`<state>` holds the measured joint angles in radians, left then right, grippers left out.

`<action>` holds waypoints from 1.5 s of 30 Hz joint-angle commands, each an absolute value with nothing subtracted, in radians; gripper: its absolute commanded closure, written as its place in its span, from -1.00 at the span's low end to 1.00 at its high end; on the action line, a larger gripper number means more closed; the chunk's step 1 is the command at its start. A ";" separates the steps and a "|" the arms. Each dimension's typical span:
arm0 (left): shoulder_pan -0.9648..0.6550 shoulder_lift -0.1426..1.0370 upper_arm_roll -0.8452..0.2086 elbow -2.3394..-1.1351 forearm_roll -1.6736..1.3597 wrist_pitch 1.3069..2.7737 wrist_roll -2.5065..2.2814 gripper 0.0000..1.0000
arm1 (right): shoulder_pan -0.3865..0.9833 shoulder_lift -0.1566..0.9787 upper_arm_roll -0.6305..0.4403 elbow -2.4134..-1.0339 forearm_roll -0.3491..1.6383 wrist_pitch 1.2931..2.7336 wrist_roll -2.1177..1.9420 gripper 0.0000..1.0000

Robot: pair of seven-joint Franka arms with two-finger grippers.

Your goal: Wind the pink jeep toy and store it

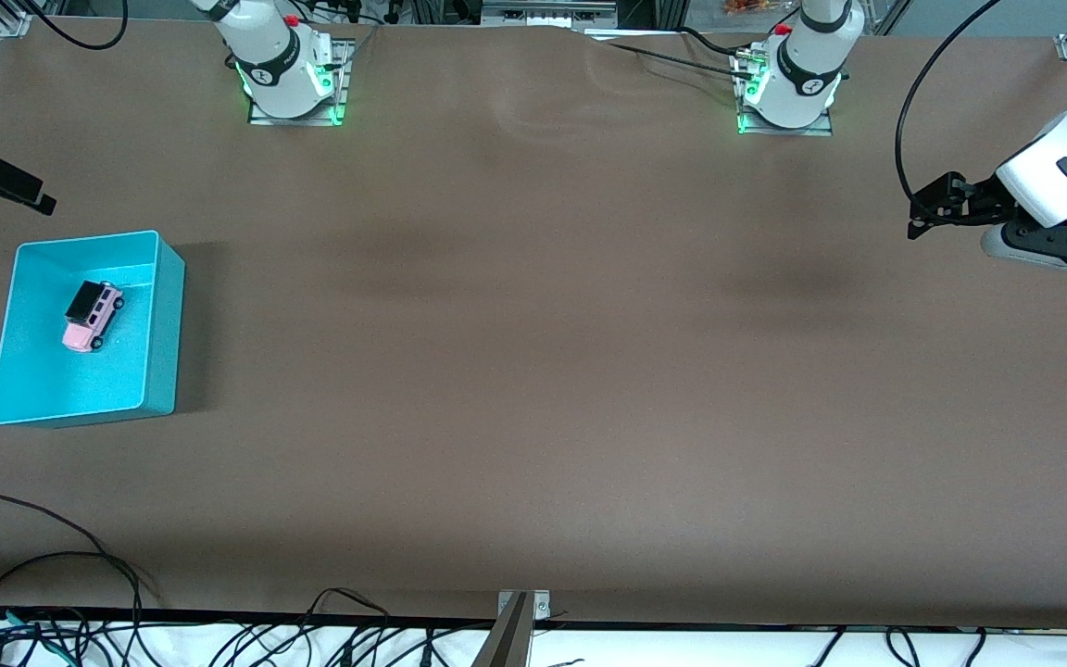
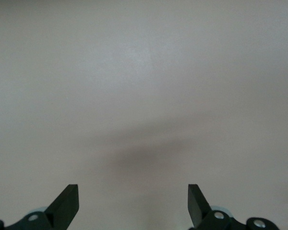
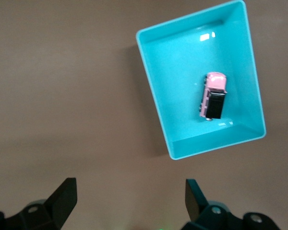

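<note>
centrally, a brown table (image 1: 533,371) spans the scene, cables along its nearer edge. pink jeep toy (image 1: 92,316) sits upright in the teal bin (image 1: 163,324), at 9 o'clock. left gripper (image 2: 133,203) released, over table at 3 o'clock; right gripper (image 3: 130,201) released, above table near bin.
</note>
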<state>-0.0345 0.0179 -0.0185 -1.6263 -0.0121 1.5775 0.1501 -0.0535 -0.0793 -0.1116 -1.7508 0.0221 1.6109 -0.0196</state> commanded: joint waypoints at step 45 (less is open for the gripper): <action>-0.043 0.049 -0.017 -1.588 -0.032 1.562 0.143 -1.00 | -0.077 -0.087 0.046 -1.715 0.034 1.554 -0.002 -1.00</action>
